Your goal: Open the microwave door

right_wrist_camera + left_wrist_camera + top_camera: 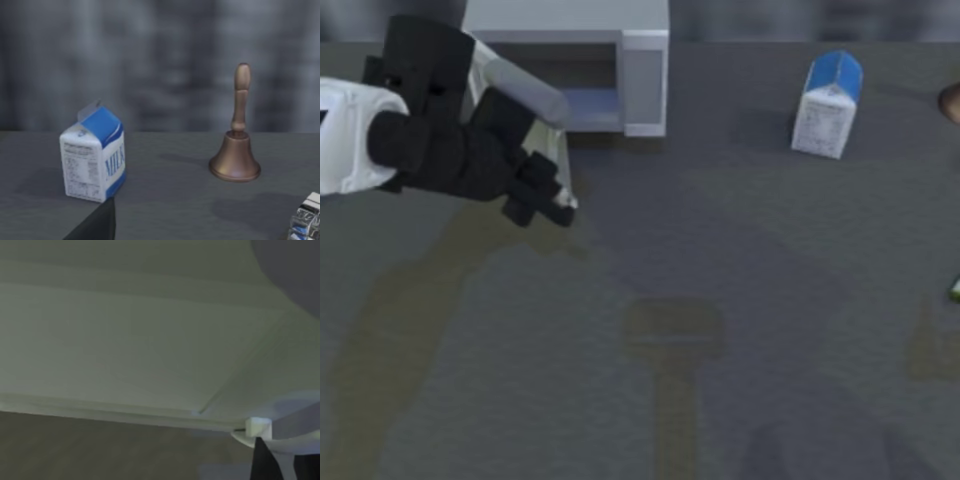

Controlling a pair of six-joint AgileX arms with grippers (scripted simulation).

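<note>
Microwave door [535, 130] stands swung out from the microwave [570, 40]; left gripper [545, 200] apparently clenched on its handle; right arm out of view.

Overhead and right wrist views share the milk carton [828, 107].

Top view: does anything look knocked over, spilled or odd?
Nothing stands out. The microwave door is swung out from the microwave, as the job intends, with the left gripper at its outer edge. The milk carton and the bell stand upright, nothing spilled.
</note>
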